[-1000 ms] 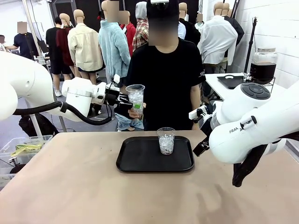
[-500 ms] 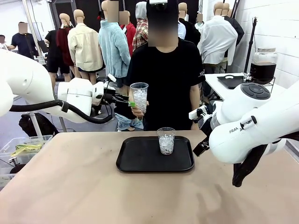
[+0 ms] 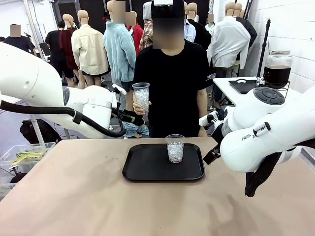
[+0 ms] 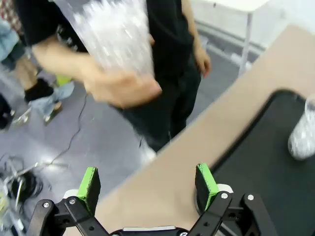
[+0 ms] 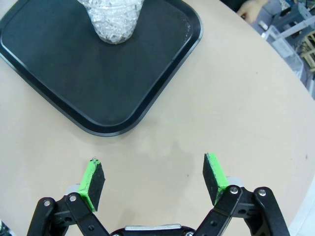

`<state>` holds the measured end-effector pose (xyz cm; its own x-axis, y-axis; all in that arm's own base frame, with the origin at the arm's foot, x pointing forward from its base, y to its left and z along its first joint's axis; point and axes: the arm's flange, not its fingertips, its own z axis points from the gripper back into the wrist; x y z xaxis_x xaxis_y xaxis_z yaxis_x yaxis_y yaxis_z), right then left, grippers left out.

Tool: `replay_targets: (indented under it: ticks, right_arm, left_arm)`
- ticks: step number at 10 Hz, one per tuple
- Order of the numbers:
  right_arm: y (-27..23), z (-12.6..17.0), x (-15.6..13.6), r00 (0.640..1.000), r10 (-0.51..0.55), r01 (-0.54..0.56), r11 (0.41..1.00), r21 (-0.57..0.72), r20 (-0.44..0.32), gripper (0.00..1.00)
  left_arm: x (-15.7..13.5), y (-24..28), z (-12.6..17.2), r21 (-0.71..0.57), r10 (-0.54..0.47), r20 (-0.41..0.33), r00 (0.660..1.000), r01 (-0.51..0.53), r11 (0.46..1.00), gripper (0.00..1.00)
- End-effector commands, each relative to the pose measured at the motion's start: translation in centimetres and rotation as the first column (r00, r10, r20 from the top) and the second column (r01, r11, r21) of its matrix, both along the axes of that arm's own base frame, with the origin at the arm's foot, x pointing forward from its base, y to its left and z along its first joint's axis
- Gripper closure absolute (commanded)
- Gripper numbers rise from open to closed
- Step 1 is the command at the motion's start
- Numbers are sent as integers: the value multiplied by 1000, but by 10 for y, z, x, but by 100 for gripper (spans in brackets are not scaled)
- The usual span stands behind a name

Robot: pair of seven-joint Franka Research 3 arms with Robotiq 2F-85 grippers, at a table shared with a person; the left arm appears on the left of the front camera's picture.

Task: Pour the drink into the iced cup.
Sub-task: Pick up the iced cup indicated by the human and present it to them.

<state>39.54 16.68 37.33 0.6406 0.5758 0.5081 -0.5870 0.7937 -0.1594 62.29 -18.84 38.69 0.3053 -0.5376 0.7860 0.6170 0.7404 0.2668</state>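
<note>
A person's hand [image 4: 119, 86] holds a clear cup full of ice [image 3: 141, 96] up at chest height. In the left wrist view this cup [image 4: 117, 33] is blurred, beyond my left gripper [image 4: 147, 182], which is open and empty, apart from the cup. A second iced cup [image 3: 175, 147] stands upright on the black tray [image 3: 147, 169]. My right gripper [image 5: 154, 181] hovers open and empty over bare table, short of the tray [image 5: 59, 73] and its iced cup [image 5: 113, 19]. The drink, nearly black, fills a glass jar [image 3: 276, 69] on a side table at the far right.
My left arm [image 3: 91, 110] hangs over the table's far left edge and my right arm [image 3: 261, 132] bulks over its right side. The side table also carries another black tray [image 3: 244, 84]. A clear bin [image 3: 22, 157] sits off the table's left.
My left gripper has opened and let go of the raised iced cup, then drawn back left and down. The person now holds that cup alone, slightly higher. The right arm has stayed still.
</note>
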Motion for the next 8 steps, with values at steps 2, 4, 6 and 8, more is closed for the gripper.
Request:
replay_targets:
  ticks: [2,4,6,8]
  right_arm:
    - [1,0,0,1000,0,0,1000,1,0,0]
    - [1,0,0,1000,0,0,1000,1,0,0]
    - [1,0,0,1000,0,0,1000,1,0,0]
    - [1,0,0,1000,0,0,1000,1,0,0]
  left_arm:
    - [-76,8,17,187,-57,-196,979,95,978,0]
    - [-110,23,4,404,-3,-350,937,154,902,0]
    - [-146,55,2,483,44,-370,928,152,862,0]
    - [-172,84,20,477,27,-319,947,136,868,0]
